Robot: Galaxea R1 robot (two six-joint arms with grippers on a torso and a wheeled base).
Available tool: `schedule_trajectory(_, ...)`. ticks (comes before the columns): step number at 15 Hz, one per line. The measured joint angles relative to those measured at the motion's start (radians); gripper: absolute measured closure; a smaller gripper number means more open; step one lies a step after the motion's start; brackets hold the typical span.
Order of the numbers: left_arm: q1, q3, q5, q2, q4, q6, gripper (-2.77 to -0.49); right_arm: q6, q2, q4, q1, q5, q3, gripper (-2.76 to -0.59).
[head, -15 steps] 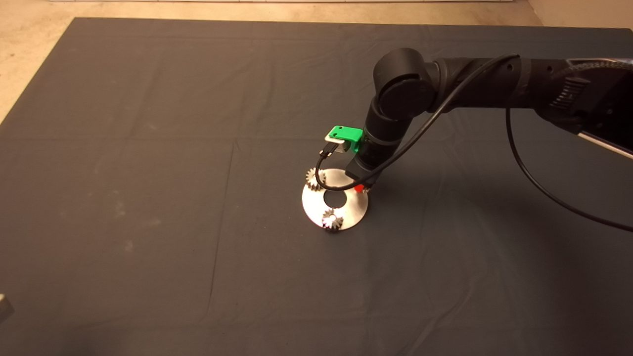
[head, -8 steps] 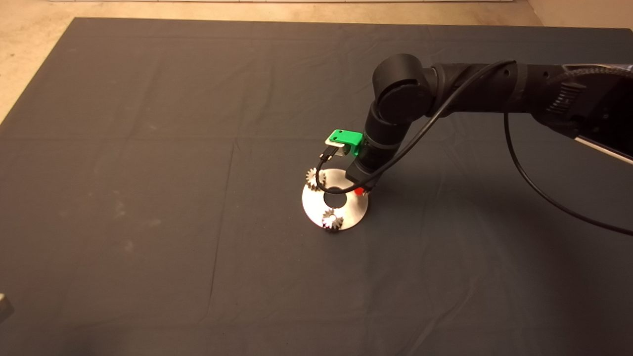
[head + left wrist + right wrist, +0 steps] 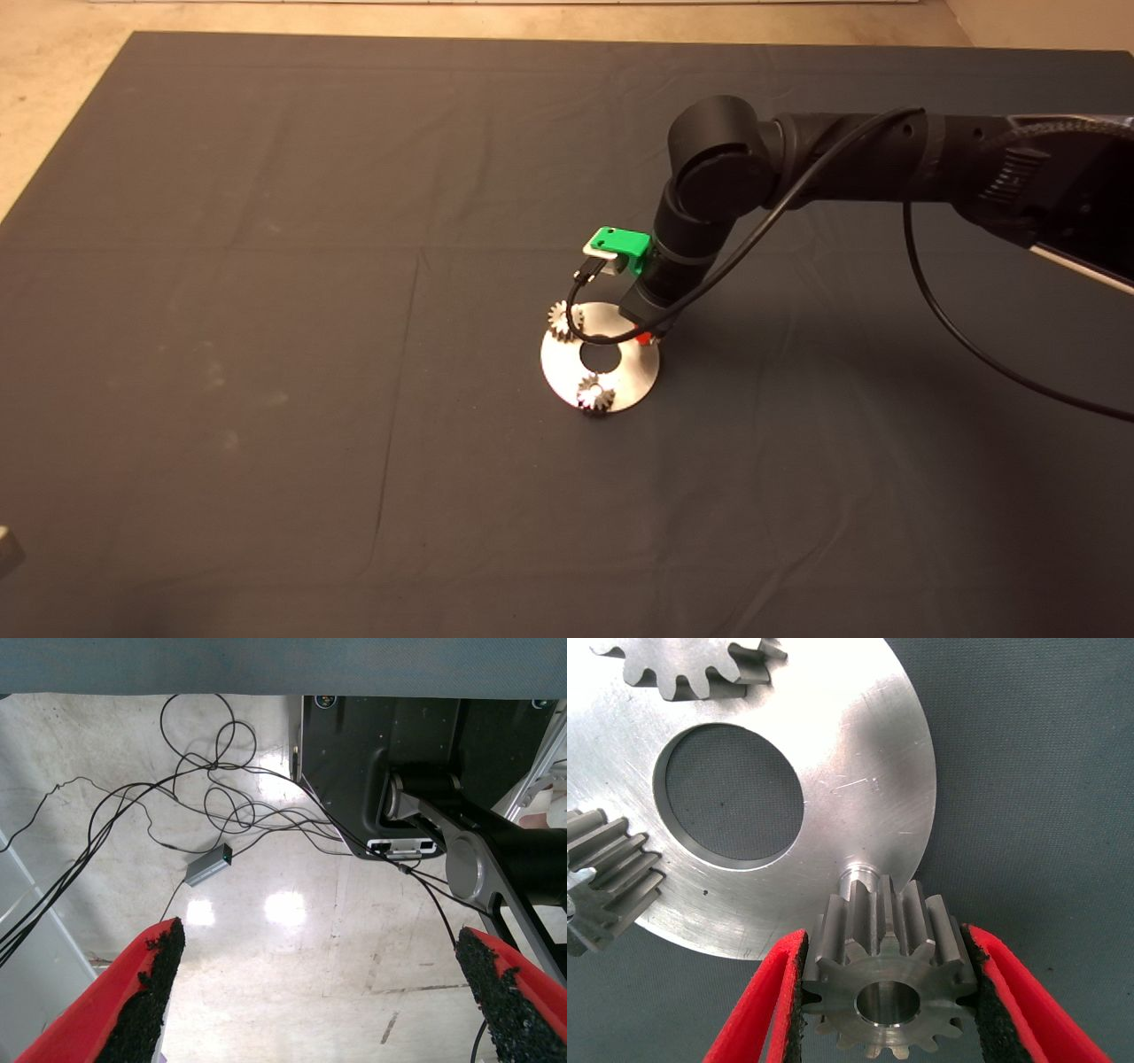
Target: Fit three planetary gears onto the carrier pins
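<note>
Right gripper (image 3: 886, 1010) is clamped on the third gear (image 3: 888, 979), holding it right over the last bare pin (image 3: 858, 875) at the disc (image 3: 640, 365)'s right edge, mid-frame. Two other gears (image 3: 595, 393) already sit on the disc. Left gripper (image 3: 323, 992) is parked off the mat, fingers wide apart.

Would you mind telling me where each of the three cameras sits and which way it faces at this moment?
Head view: above the table, looking down at the mat; the right arm reaches over the disc.
Left wrist view: on the parked left arm, facing floor and cables; left gripper open.
Right wrist view: on the right wrist, facing the disc; right gripper clamps a gear beside a bare pin.
Shared: head and right wrist views show the disc and two seated gears.
</note>
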Motion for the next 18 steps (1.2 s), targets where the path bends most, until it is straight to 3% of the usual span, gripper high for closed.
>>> schedule_trajectory(18, 0.000, 0.000, 0.000, 0.000, -0.004, 0.000, -2.17, 0.000, 0.006, -0.011, 0.000, 0.001, 0.000, -1.06)
